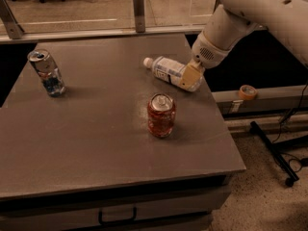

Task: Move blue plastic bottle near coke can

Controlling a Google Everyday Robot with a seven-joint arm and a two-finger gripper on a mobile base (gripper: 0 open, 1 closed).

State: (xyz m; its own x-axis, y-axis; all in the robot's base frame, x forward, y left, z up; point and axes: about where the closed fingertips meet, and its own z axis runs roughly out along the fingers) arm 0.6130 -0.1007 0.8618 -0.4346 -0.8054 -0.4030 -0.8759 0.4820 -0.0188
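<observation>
The blue plastic bottle (168, 71) lies on its side on the grey table (96, 143), white cap pointing left, near the right edge. My gripper (191, 76) comes in from the upper right and is shut on the bottle's base end, its tan fingers (189, 74) covering that end. The coke can (161, 115), red with a silver top and dented, stands upright a short way in front of the bottle, apart from it.
A slim silver-and-blue can (46, 72) stands upright at the table's left. The table's right edge runs just beside my gripper. A roll of tape (248, 91) sits on a ledge to the right. A railing post (138, 4) stands behind the table.
</observation>
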